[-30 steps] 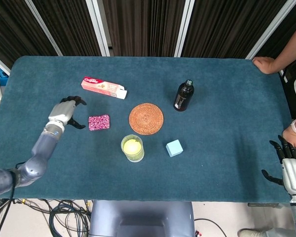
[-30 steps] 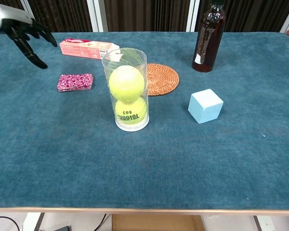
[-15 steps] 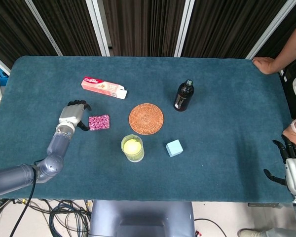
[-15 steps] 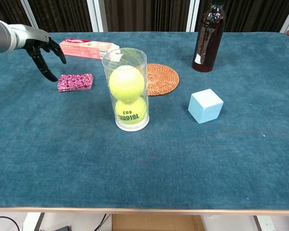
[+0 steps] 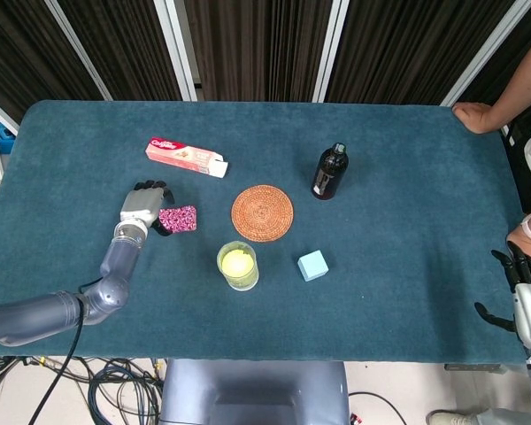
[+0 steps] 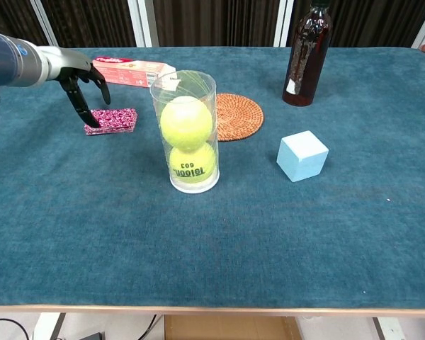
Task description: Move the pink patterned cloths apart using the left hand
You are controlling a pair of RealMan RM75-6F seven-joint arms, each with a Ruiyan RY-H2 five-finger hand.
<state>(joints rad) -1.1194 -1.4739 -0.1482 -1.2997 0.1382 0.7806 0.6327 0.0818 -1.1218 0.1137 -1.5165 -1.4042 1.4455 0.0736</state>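
Pink patterned cloths (image 5: 178, 220) lie in a small flat stack on the teal tabletop (image 5: 398, 177), left of centre, just in front of the toothpaste box (image 5: 186, 157) and to the left of the woven coaster (image 5: 262, 212). In the chest view we see the same stack (image 6: 112, 120) as a thin pile, its layers one on top of another.

Our left hand (image 5: 142, 205) sits at the left edge of the stack. From above, its dark fingers (image 5: 162, 225) are spread and curved towards the cloths, with the tips reaching the near-left edge. The chest view shows the left hand (image 6: 76, 69) raised above the tabletop with one long finger pointing down to the left corner of the pile; we cannot tell for certain whether it presses on the fabric or only meets it. Nothing is held in this hand.

Our right hand (image 5: 524, 297) shows only in the head view, at the lower right, over the near-right corner of the tabletop, right beside one of a person's hands. Its fingers (image 5: 511, 266) are apart and hold nothing.

A clear tube (image 6: 185, 131) holding two yellow tennis balls stands upright near the front centre. A light blue cube (image 6: 302, 156) lies to its right. A dark bottle (image 6: 309, 51) stands upright behind the cube. A person's hand (image 5: 472, 114) rests on the far right corner of the tabletop.
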